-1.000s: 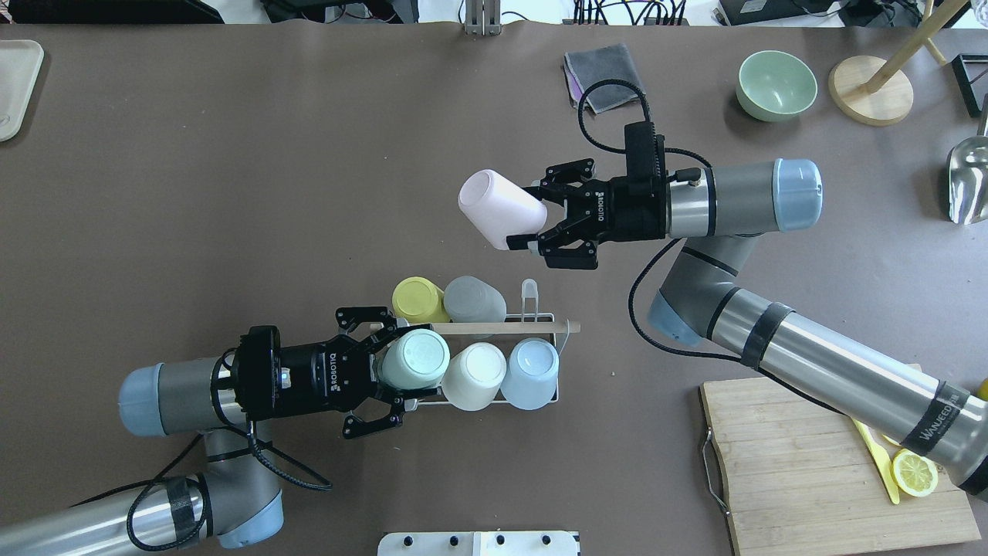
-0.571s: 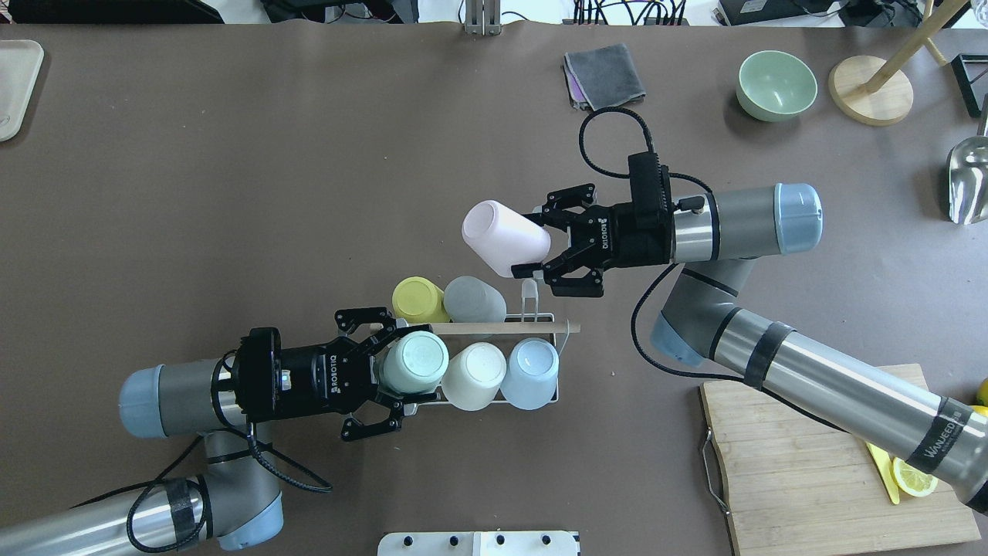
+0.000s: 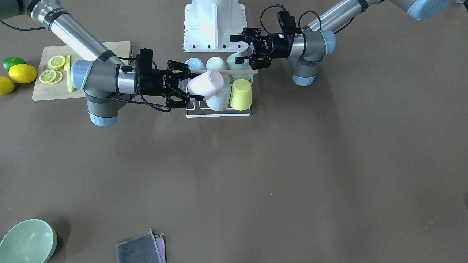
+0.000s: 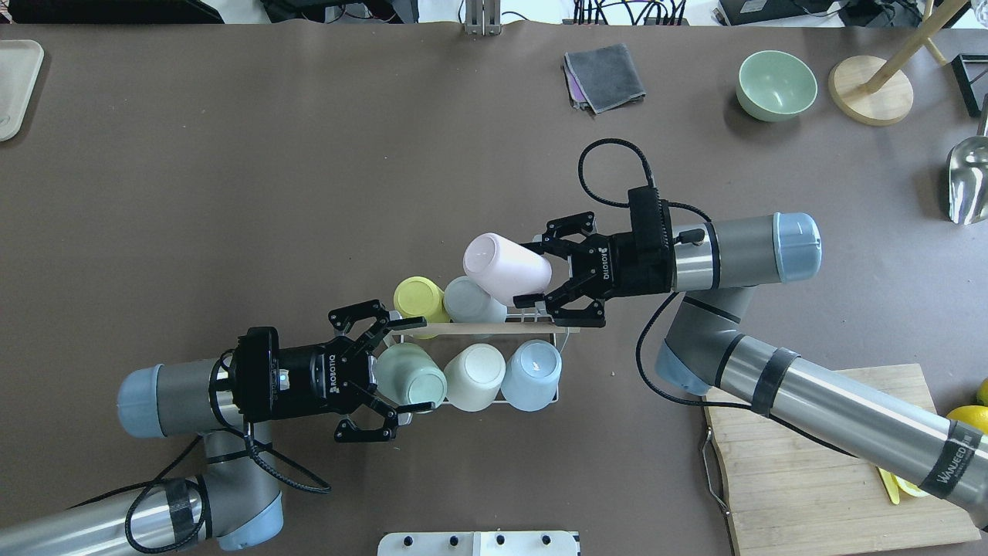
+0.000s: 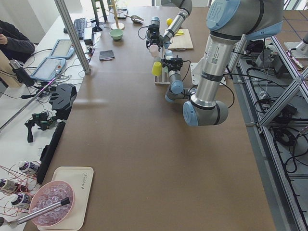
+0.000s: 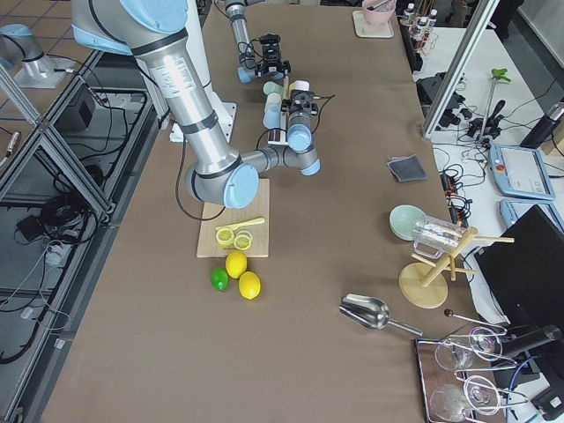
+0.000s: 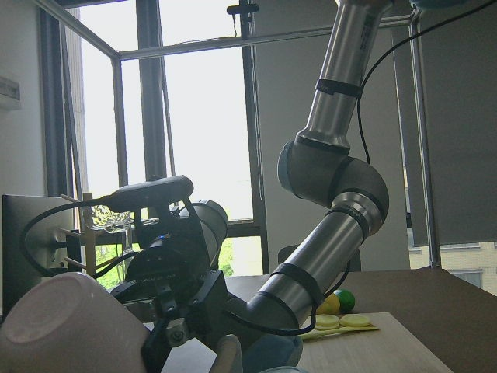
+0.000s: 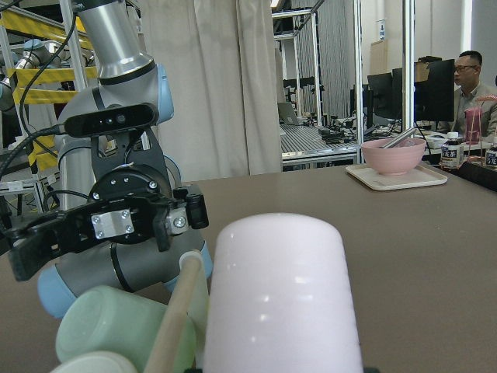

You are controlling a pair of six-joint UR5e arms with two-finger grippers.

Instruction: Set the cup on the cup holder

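Observation:
The cup holder, a white wire rack (image 4: 568,330) with a wooden rod (image 4: 478,328), stands mid-table and carries yellow (image 4: 417,297), grey (image 4: 467,301), mint (image 4: 409,378), cream (image 4: 472,376) and light blue (image 4: 531,373) cups, all upside down. My right gripper (image 4: 532,272) is shut on a pink cup (image 4: 505,269), tilted, bottom up, over the rack's far row beside the grey cup. It also shows in the front view (image 3: 204,84). My left gripper (image 4: 417,363) is open, its fingers spread on either side of the mint cup.
A cutting board (image 4: 810,463) with lemon slices lies at the near right. A green bowl (image 4: 776,85), a grey cloth (image 4: 606,76), a wooden stand (image 4: 871,89) and a metal scoop (image 4: 969,181) are along the far right. A tray (image 4: 15,85) sits far left.
My right gripper has carried the pink cup toward me, down over the rack's far row. My left gripper has opened around the mint cup, which has settled lower.

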